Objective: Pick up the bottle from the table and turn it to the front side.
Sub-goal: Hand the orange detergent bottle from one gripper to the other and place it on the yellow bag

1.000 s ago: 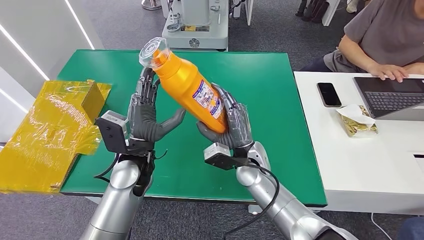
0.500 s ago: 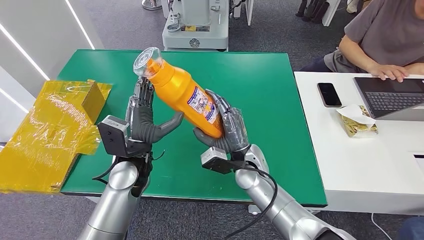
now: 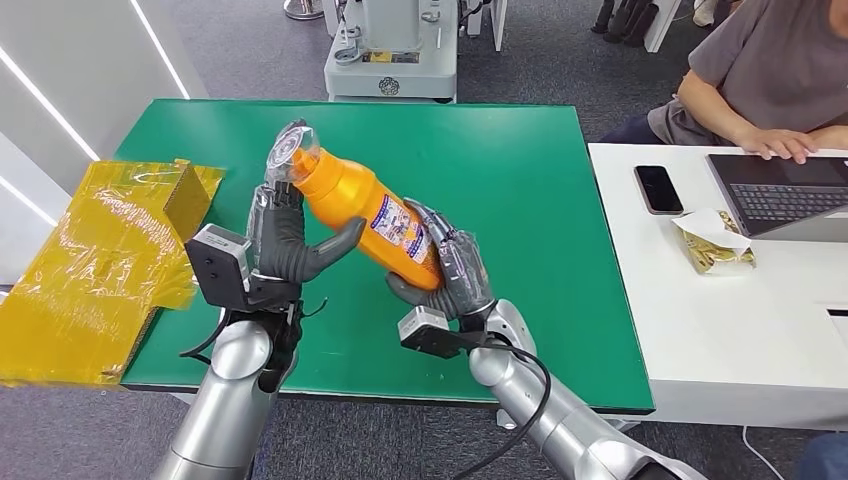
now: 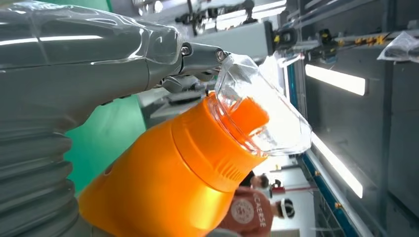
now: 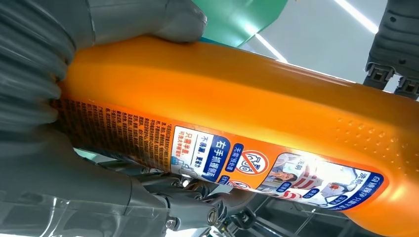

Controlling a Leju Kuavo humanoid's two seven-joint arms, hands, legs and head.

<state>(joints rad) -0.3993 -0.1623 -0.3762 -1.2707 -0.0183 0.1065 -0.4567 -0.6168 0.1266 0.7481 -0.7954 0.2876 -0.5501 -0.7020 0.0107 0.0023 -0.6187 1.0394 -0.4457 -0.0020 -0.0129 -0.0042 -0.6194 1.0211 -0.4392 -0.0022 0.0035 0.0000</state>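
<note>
An orange bottle (image 3: 370,215) with a clear cap (image 3: 292,150) and a blue-and-white label is held tilted above the green table (image 3: 540,180), cap toward the far left. My right hand (image 3: 455,270) grips its lower body from beneath. My left hand (image 3: 285,235) stands beside the neck, fingers straight behind the cap and thumb touching the bottle's underside, not closed around it. In the left wrist view the bottle (image 4: 188,168) lies along that hand (image 4: 74,74). The right wrist view has the label side of the bottle (image 5: 247,113) in my right hand (image 5: 44,74).
Yellow film-wrapped boxes (image 3: 100,260) lie at the table's left end. A white table (image 3: 740,330) at the right carries a phone (image 3: 658,188), a laptop (image 3: 790,190) and a snack pack (image 3: 712,245). A person (image 3: 770,80) sits there typing. A machine base (image 3: 390,50) stands beyond the table.
The bottle has come lower and to the left in my right hand. Its neck now lies against my left hand, which has stayed open.
</note>
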